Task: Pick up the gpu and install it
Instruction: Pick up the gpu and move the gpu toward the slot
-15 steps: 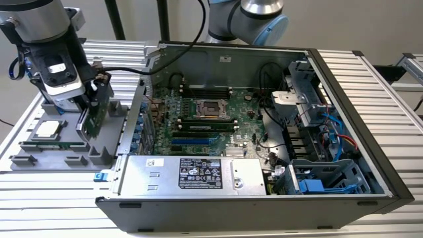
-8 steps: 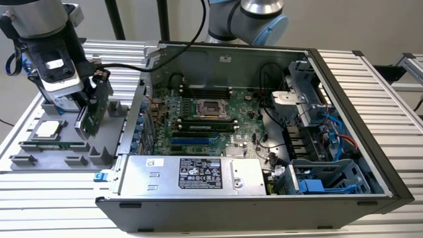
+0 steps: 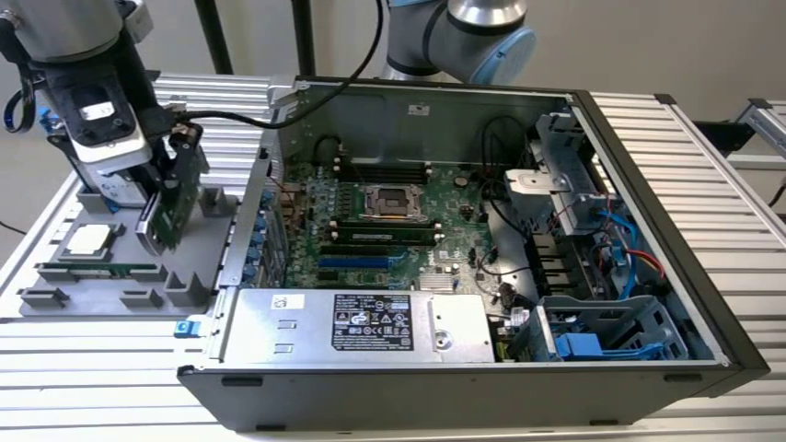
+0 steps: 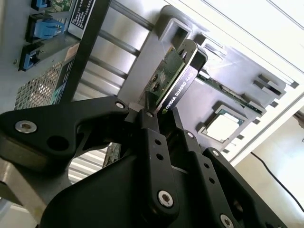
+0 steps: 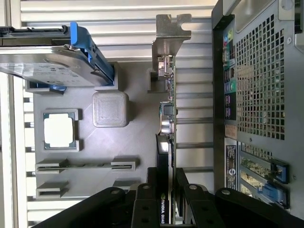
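The gpu (image 3: 172, 198) is a green card with a black cooler, standing on edge and slightly tilted over the grey parts tray (image 3: 74, 299) at the exterior view's left. My gripper (image 3: 157, 180) is shut on it from above. In the first wrist view the gpu (image 5: 167, 118) appears edge-on, its silver bracket (image 5: 170, 33) at the far end, clamped in my gripper (image 5: 167, 202). The second wrist view has the black fingers (image 4: 151, 135) pinching the gpu (image 4: 173, 78). I cannot tell whether its lower edge still touches the tray.
The open computer case (image 3: 639, 212) lies at the exterior view's right of the tray, with its motherboard (image 3: 381, 221) and power supply (image 3: 356, 322) exposed. On the tray are a processor (image 5: 58, 130), a memory stick (image 5: 85, 165) and a blue-framed hard drive (image 5: 47, 66).
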### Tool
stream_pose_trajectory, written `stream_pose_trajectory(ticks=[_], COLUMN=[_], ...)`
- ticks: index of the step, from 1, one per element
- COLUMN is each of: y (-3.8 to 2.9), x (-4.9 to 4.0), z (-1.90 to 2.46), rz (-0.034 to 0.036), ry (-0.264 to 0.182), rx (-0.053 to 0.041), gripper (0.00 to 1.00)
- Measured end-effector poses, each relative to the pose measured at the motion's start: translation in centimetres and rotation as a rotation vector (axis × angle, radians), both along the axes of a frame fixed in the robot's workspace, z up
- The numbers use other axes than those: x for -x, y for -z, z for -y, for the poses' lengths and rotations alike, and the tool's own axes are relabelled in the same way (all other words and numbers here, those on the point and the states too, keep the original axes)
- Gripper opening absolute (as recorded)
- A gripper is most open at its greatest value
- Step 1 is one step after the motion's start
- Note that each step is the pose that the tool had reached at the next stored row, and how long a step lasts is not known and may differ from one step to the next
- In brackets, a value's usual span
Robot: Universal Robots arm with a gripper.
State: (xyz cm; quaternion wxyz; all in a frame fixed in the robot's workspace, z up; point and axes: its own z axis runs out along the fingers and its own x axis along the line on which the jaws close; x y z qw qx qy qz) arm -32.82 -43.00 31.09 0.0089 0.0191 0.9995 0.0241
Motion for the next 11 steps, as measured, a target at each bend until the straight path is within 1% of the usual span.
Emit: stream_pose_trajectory(ticks=[11], y=[-0.86], x=[-0.01], z=[0.0], rz=[0.0], ry=[0.0], rx=[0.0], gripper=[0.0])
